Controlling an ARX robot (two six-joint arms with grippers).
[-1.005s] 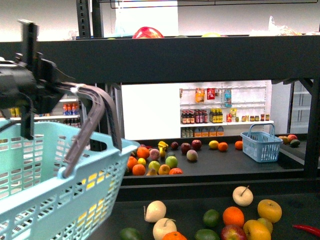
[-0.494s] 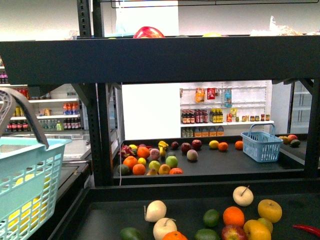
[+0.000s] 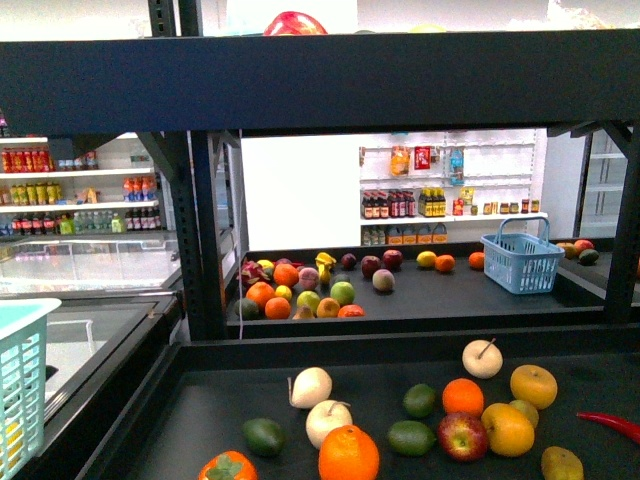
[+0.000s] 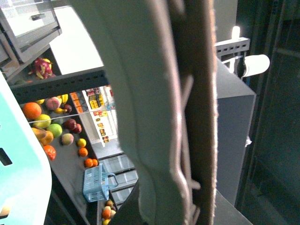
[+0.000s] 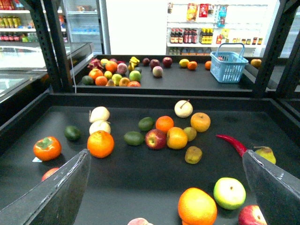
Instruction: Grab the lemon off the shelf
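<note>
Above the shelf (image 5: 117, 187) tier, right pincer (image 5: 164, 159) gapes wide; left pincer grips the teal basket's handle

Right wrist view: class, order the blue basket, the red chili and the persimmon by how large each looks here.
1. blue basket, largest even though it sits farthest back.
2. persimmon, 3. red chili: the chili is longer, the persimmon fuller, so the persimmon looks larger.

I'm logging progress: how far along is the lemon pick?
Done: nothing yet. In hand: the teal basket, held by its handle in the left gripper; the right gripper is open and empty over the near tier of the shelf. Remaining: reach what looks like the lemon, on the near tier, grasp it and lift it out.
</note>
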